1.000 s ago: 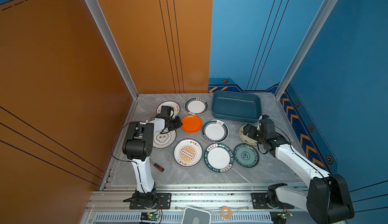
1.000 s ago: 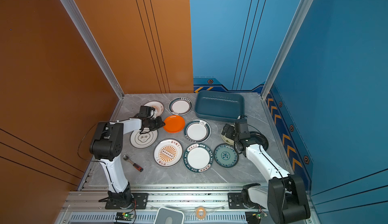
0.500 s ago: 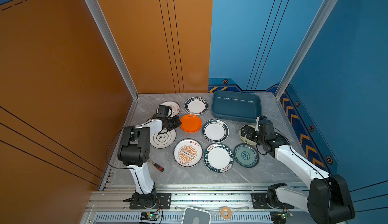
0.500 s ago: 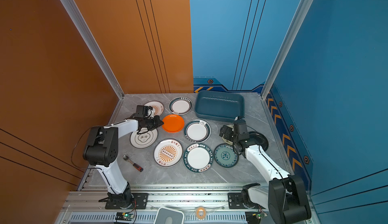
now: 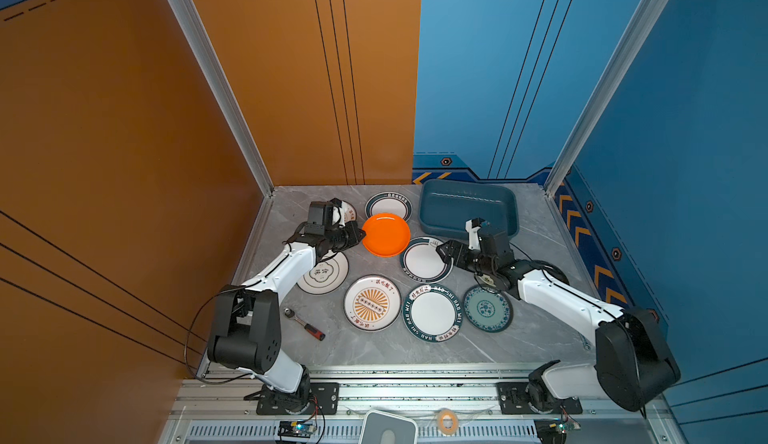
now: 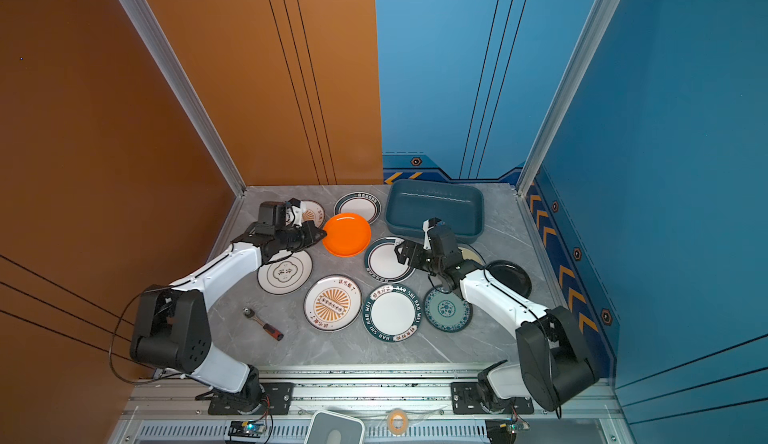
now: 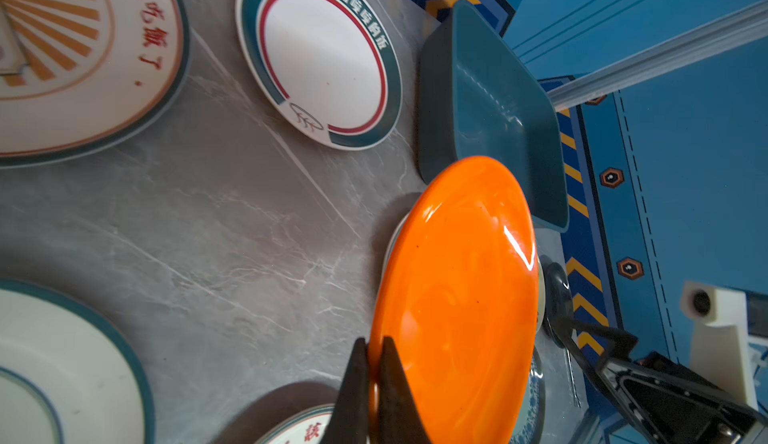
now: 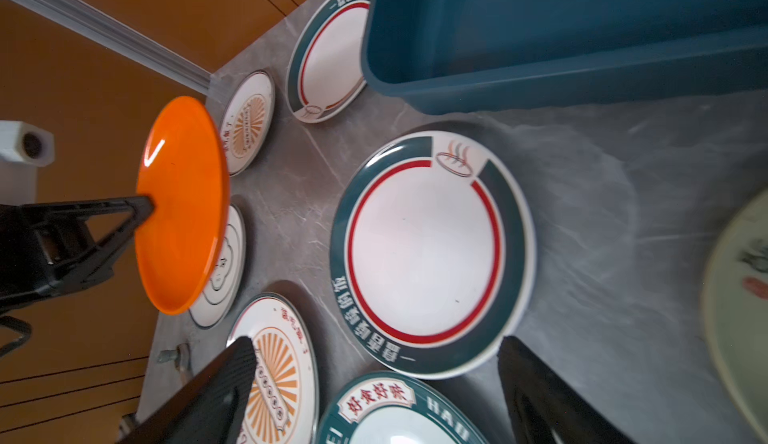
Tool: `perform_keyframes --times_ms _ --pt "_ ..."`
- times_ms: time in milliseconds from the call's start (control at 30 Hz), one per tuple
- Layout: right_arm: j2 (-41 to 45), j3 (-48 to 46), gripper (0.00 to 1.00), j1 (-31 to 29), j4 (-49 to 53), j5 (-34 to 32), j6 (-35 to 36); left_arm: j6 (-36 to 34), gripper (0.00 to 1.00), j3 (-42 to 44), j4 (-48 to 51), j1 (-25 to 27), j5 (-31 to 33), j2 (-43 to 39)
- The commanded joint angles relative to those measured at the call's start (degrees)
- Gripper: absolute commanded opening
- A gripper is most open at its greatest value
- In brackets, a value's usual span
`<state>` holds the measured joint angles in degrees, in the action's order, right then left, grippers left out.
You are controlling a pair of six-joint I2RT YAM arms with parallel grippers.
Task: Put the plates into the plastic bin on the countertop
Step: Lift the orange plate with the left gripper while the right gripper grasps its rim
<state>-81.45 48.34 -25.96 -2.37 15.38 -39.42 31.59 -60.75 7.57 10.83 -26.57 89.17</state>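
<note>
Orange plate [image 5: 386, 234] hangs clamped by left gripper [image 5: 362, 236] near the plastic bin [image 5: 461, 209]; right gripper [image 5: 441, 252] gapes over a green-rimmed plate [image 5: 419, 261].

The left arm [image 5: 286, 267] climbs from its base at the near rail, folds at the elbow and reaches forward and inward with the wrist level. Its left pincer [image 5: 362, 236] is clamped on the rim of the orange plate [image 5: 386, 234]. The right arm [image 5: 557, 296] stretches inward and low from the opposite side. The right pincer [image 5: 441, 250] is spread wide, gripping nothing.
</note>
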Motion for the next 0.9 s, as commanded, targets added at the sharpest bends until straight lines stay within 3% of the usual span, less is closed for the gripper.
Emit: perform_keyframes --times_ms 0,333,500,600,867 --pt "-2.95 4.43 0.91 -1.70 -5.19 3.44 -2.07 1.14 0.00 0.66 1.30 2.13 -1.98 -1.53" --pt "-10.33 9.98 0.82 -4.22 -6.90 7.05 -3.42 2.48 0.00 -1.32 1.74 5.39 -2.48 -2.68" --pt "-13.63 10.31 0.69 -4.40 -10.67 10.59 -5.81 3.79 0.00 -2.38 0.44 7.59 -3.27 -1.97" --pt "-14.86 10.23 0.58 -4.45 -12.71 12.15 -7.28 4.05 0.00 -2.94 0.07 8.38 -3.14 -1.72" --pt "-15.19 8.81 0.12 -4.17 -16.54 14.61 -9.09 3.82 0.00 -3.79 0.42 9.12 -2.74 -0.55"
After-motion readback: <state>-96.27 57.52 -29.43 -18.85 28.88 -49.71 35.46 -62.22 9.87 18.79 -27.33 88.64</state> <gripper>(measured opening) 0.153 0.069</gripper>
